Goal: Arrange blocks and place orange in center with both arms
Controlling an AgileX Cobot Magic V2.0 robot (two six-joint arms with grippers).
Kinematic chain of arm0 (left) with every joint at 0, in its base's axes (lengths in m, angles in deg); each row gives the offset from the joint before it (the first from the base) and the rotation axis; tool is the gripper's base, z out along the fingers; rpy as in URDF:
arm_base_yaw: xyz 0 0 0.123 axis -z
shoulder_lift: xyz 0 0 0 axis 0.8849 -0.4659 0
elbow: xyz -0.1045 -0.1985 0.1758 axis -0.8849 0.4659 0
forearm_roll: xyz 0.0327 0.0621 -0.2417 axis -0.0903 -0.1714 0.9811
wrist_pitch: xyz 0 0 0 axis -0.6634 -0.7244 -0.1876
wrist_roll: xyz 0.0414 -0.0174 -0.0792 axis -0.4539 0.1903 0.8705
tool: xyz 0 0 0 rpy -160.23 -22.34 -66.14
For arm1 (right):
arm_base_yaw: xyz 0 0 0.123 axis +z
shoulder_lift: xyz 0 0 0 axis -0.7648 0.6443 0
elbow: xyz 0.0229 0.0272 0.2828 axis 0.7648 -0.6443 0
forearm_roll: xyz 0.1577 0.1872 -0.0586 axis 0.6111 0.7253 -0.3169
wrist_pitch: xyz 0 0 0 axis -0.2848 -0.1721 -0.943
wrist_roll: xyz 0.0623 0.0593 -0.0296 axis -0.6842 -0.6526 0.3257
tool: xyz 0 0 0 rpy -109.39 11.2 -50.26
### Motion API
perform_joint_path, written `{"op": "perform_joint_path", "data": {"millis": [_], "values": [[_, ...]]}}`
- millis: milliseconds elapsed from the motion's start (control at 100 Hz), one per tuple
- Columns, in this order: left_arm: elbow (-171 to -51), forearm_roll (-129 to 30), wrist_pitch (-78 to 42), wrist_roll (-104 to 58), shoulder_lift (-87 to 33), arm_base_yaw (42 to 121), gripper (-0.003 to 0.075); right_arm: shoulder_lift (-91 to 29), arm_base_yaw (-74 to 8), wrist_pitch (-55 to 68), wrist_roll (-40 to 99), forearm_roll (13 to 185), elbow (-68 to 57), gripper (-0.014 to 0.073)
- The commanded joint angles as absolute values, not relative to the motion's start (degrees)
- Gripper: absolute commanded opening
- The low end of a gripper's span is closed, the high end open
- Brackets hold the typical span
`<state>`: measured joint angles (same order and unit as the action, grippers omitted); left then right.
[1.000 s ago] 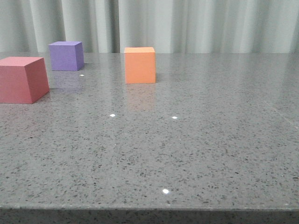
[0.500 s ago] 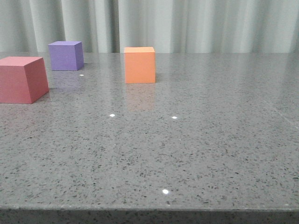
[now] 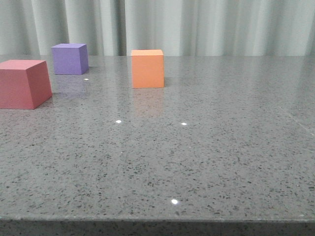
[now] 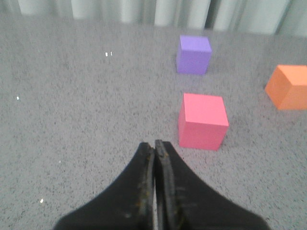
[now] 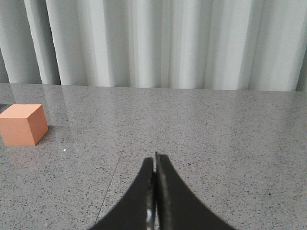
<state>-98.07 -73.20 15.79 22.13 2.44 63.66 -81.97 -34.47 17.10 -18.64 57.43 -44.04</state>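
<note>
Three cubes stand apart on the grey speckled table (image 3: 197, 157). The orange cube (image 3: 147, 68) sits mid-left toward the back, the purple cube (image 3: 70, 58) further left and back, the pinkish-red cube (image 3: 23, 83) at the left edge, nearer. My left gripper (image 4: 154, 143) is shut and empty above bare table, the pinkish-red cube (image 4: 203, 120) just ahead beside its tips, the purple cube (image 4: 194, 54) and orange cube (image 4: 289, 87) beyond. My right gripper (image 5: 155, 158) is shut and empty; the orange cube (image 5: 22, 124) lies well off to one side. Neither gripper shows in the front view.
A pale pleated curtain (image 3: 197, 24) hangs behind the table's far edge. The table's front edge (image 3: 157, 220) runs along the bottom of the front view. A thin seam line (image 5: 111, 184) crosses the tabletop near my right gripper.
</note>
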Motion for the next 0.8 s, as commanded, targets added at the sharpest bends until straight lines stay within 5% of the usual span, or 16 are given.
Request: {"op": "perform_joint_path", "data": {"millis": [0, 430, 530, 670, 790], "values": [[-104.4, -72.7, 16.5, 22.3, -3.4, 63.5, -0.0020, -81.3, -34.9, 13.0, -18.5, 55.9, -42.7, -0.0110], [-105.9, -73.1, 17.0, 22.3, -12.8, 63.5, -0.0017, -81.3, -34.9, 13.0, -18.5, 55.9, -42.7, -0.0110], [-105.9, -73.1, 17.3, 22.3, -13.0, 63.5, 0.0036, -81.3, -34.9, 13.0, -18.5, 55.9, -42.7, -0.0110], [-105.9, -73.1, 17.6, 22.3, -13.0, 63.5, 0.0295, -81.3, -34.9, 13.0, -18.5, 55.9, -42.7, -0.0110], [-105.9, -73.1, 17.6, 22.3, -13.0, 63.5, 0.0663, -81.3, -34.9, 13.0, -18.5, 55.9, -42.7, -0.0110]]}}
